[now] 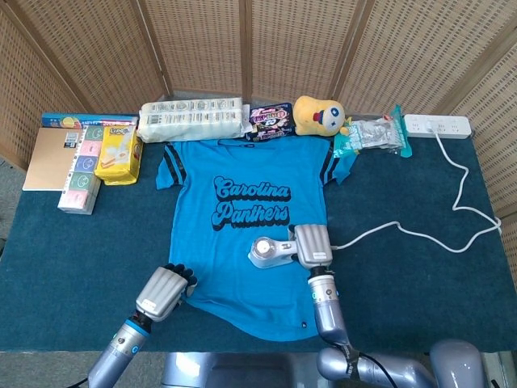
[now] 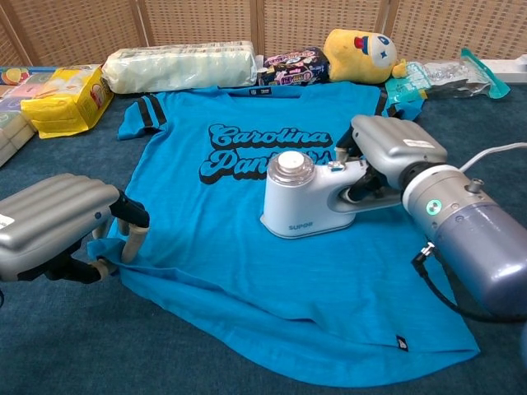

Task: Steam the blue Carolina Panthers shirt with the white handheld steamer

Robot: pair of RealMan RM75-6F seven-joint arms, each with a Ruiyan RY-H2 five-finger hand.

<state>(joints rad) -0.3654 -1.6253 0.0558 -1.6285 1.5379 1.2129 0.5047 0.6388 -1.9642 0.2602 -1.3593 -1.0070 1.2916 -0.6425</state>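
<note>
The blue Carolina Panthers shirt (image 1: 242, 242) (image 2: 247, 271) lies flat on the dark teal table, print facing up. My right hand (image 1: 310, 245) (image 2: 394, 148) grips the handle of the white handheld steamer (image 1: 266, 252) (image 2: 300, 202), whose head rests on the shirt just below the lettering. My left hand (image 1: 166, 290) (image 2: 58, 222) pinches the shirt's lower left hem (image 2: 111, 263) against the table. The steamer's white cord (image 1: 404, 230) trails right toward a power strip.
Along the far edge sit a book (image 1: 48, 158), tissue packs (image 1: 81, 182), a yellow packet (image 1: 117, 153), a long wrapped bundle (image 1: 191, 119), a snack bag (image 1: 269, 120), a yellow plush toy (image 1: 317, 115), a clear pouch (image 1: 371, 135) and the power strip (image 1: 436, 124).
</note>
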